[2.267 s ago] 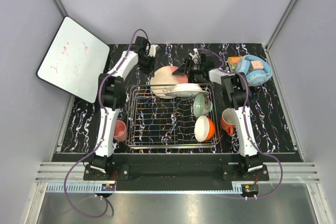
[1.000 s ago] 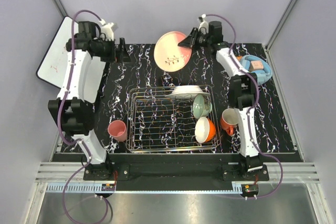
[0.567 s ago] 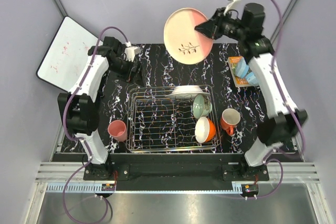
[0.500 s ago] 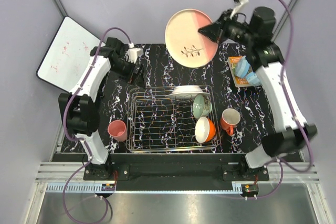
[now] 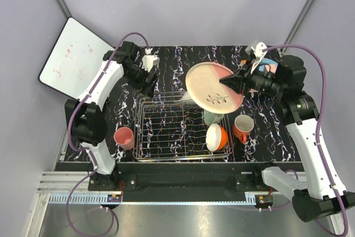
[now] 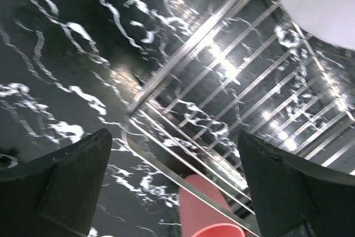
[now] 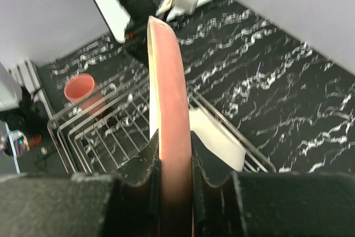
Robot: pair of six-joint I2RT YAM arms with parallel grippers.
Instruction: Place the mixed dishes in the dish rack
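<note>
Above the dish rack (image 5: 166,131): the pink plate (image 5: 213,86) hangs in the air. In the overhead view it covers the rack's 1 o'clock corner, with its sprig-patterned face turned up toward that camera.
Right gripper (image 5: 227,80): clenched on the pink plate's rim at the plate's 3 o'clock edge. The wrist view shows the plate edge-on, pinched between both fingers.
Left gripper (image 5: 150,81): released and holding nothing, fingers (image 6: 61,184) spread wide over the rack's 11 o'clock corner.
White plate (image 5: 187,100): in the rack at 12 o'clock, mostly hidden under the pink plate.
Mint-green bowl (image 5: 209,118): in the rack at 2 o'clock, partly covered by the pink plate.
Orange bowl (image 5: 216,136): on edge in the rack at 4 o'clock, cream inside showing.
Orange mug (image 5: 242,127): on the table (image 5: 277,126), just beside the rack at 3 o'clock.
Small pink cup (image 5: 123,137): on the table, just outside the rack at 8 o'clock.
White board (image 5: 75,65): off the table's 10 o'clock corner.
Light-blue headphones (image 5: 270,66): at 2 o'clock, mostly hidden behind the right arm.
</note>
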